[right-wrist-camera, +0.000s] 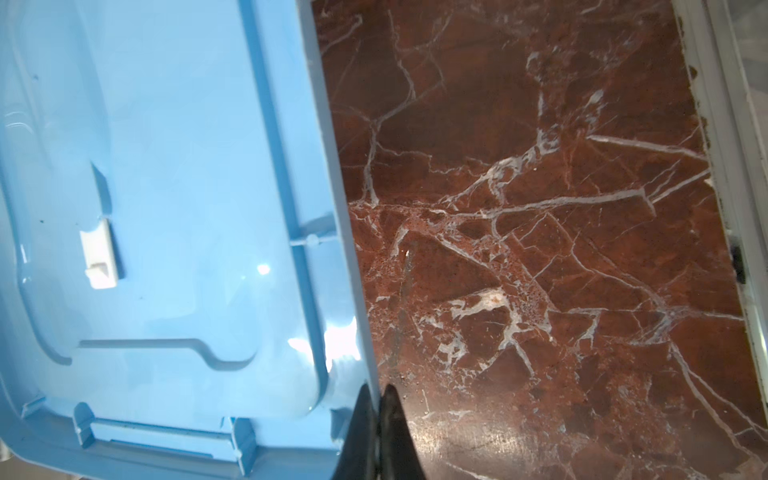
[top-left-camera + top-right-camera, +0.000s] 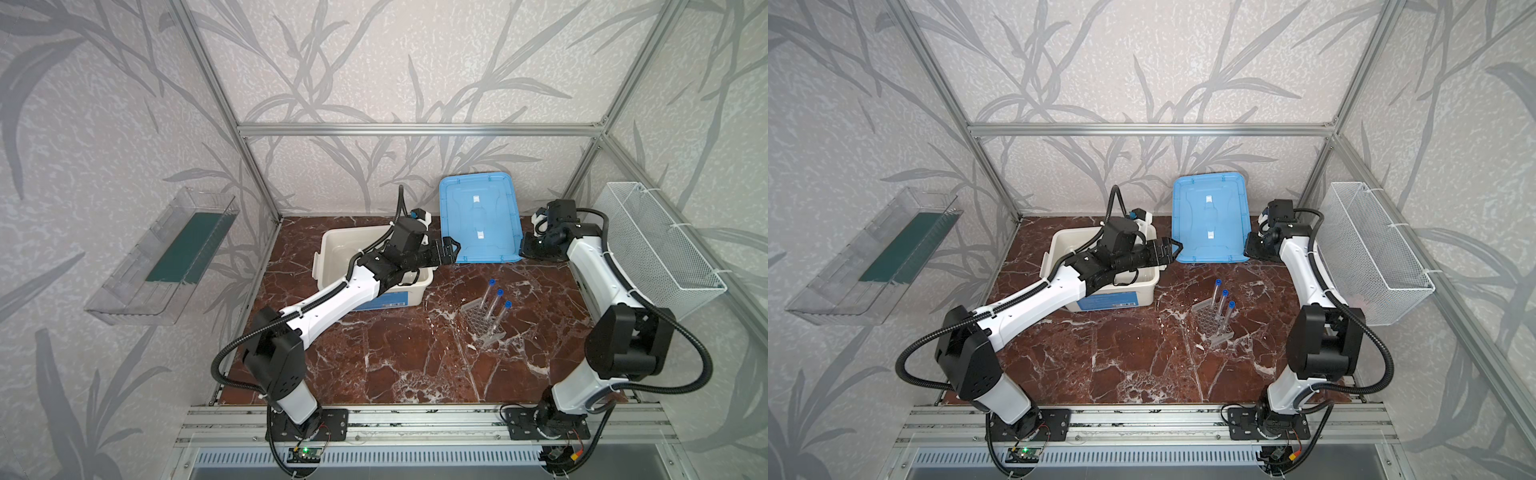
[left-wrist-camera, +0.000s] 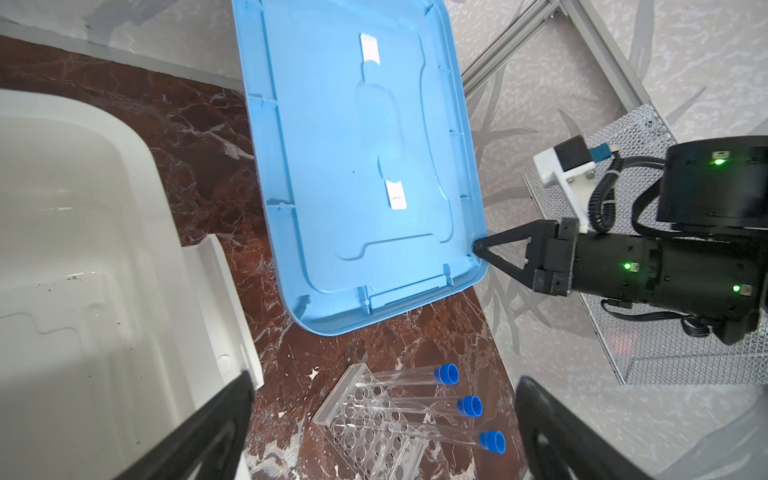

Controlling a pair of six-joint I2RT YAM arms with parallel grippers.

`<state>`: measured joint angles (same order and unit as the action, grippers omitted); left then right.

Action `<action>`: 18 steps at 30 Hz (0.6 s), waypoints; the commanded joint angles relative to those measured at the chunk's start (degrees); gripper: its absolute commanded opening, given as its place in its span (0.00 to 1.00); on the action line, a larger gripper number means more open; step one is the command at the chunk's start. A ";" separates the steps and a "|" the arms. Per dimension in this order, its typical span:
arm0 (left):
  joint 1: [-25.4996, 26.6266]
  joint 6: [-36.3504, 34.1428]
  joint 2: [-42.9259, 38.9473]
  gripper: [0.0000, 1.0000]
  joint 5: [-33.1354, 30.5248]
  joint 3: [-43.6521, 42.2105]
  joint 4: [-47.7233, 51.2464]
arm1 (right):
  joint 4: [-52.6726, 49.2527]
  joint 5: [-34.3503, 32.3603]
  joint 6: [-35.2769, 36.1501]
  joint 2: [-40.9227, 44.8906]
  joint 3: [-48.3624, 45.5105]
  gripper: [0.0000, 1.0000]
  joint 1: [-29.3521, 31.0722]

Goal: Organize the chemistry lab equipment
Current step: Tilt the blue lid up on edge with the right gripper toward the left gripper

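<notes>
We saw the clear, many-holed plastic tube rack [image 2: 482, 323] on the red-brown, white-veined marble tabletop [image 2: 395, 353]. Three long clear tubes with blue caps [image 2: 494, 306] sat in it side by side, their lower ends among the holes and their caps well clear of it. We could not tell whether they stood plumb or leaned. The rack lay nearer the robot's base than either gripper, between the two and apart from both.

The left gripper [image 2: 452, 249] hung with its jaws spread wide and nothing between them. It was above the end of the rectangular white plastic tub [image 2: 328, 257], just beside the near corner of the flat, light-blue plastic lid [image 2: 478, 220]. The right gripper [image 2: 525, 246] was closed on the rim at the lid's other near corner.

In both top views the rack showed only as a faint glassy grid [image 2: 1212, 322]. The left wrist view gave its rows of round holes [image 3: 365, 428] and each tube [image 3: 415, 405] plainly, framed by that gripper's black fingers [image 3: 208, 436]. It also showed the right gripper's tip [image 3: 478, 247] at the lid's corner [image 3: 465, 266]. The right wrist view took in only the lid's ribbed inner face [image 1: 166, 208], bare marble [image 1: 540, 208] and the fingertips [image 1: 390, 409] pinched on the rim. Only the top views held the clear wall tray [image 2: 872, 257].
</notes>
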<state>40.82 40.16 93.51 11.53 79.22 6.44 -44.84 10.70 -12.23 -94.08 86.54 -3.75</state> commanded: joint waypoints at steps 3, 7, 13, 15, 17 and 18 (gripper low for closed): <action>-0.20 -0.57 -6.86 0.99 1.05 -2.14 -5.88 | 2.56 3.65 -2.69 6.98 -0.32 0.00 -0.21; -0.27 -3.33 -9.27 0.99 -1.29 -2.39 -3.46 | 0.93 4.78 -2.68 10.12 0.89 0.00 -0.18; -0.96 -5.86 -12.54 0.99 -4.50 -5.66 -4.39 | -0.90 7.21 -2.23 15.38 0.30 0.00 0.18; -1.09 -6.63 -13.28 0.99 -4.91 -6.03 -4.43 | -1.37 7.51 -1.94 17.16 0.16 0.00 0.57; -1.06 -7.59 -13.40 0.99 -4.51 -6.22 -5.56 | -2.28 8.66 -2.16 18.78 0.01 0.00 0.74; -1.09 -7.72 -13.20 0.99 -3.91 -6.28 -6.33 | -2.59 9.59 -2.48 19.61 -0.18 0.00 0.89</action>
<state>40.05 34.92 81.38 8.10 73.63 2.70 -47.13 16.38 -13.93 -77.73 86.39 -3.33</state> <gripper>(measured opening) 0.991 0.048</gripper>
